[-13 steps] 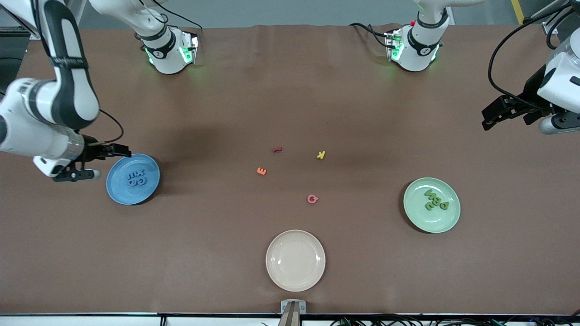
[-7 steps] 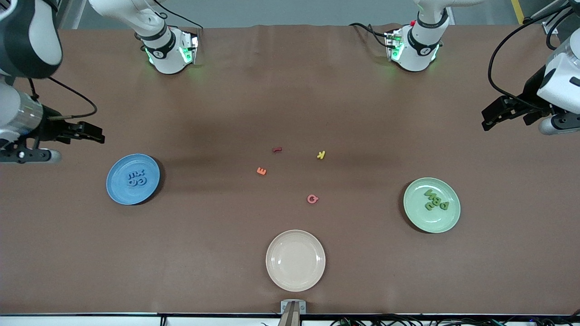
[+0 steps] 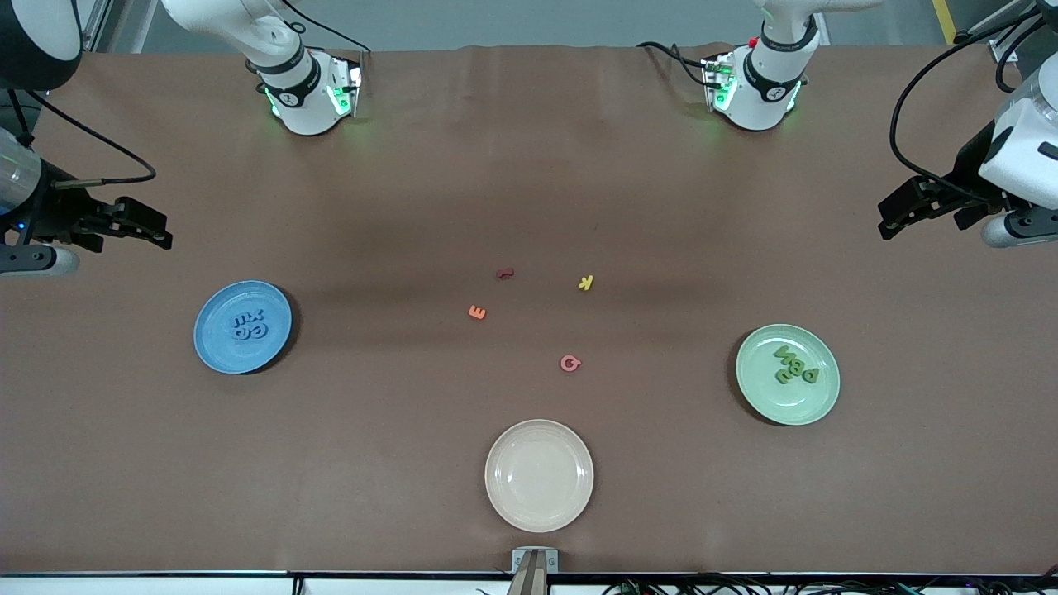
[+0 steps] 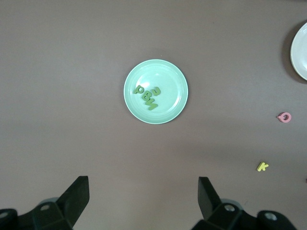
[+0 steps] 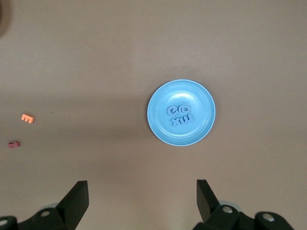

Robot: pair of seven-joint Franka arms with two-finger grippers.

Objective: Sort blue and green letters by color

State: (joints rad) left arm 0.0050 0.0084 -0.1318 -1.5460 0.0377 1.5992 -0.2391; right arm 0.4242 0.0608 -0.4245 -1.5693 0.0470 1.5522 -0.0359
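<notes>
From the front view, the blue letters (image 3: 248, 324) lie bunched on the blue plate (image 3: 216, 355) toward the right arm's end of the tabletop (image 3: 529, 190), with the right gripper (image 3: 149, 231) up in the air over bare tabletop near that plate, its jaws spread and holding nothing. The green letters (image 3: 795, 366) sit clustered on the green plate (image 3: 764, 397) toward the left arm's end, and the left gripper (image 3: 897, 216) hangs over bare surface near it — also spread, empty. Only this view shows the whole cream plate (image 3: 539, 475) and all four stray letters together: red (image 3: 505, 273), orange (image 3: 477, 311), pink (image 3: 569, 363) and the yellow K (image 3: 585, 283). The left wrist view looks down on the green plate between wide-set fingers (image 4: 76, 196), plus the pink letter and K. The right wrist view shows the blue plate, the orange and red letters. The tabletop is covered in a plain brown sheet.
</notes>
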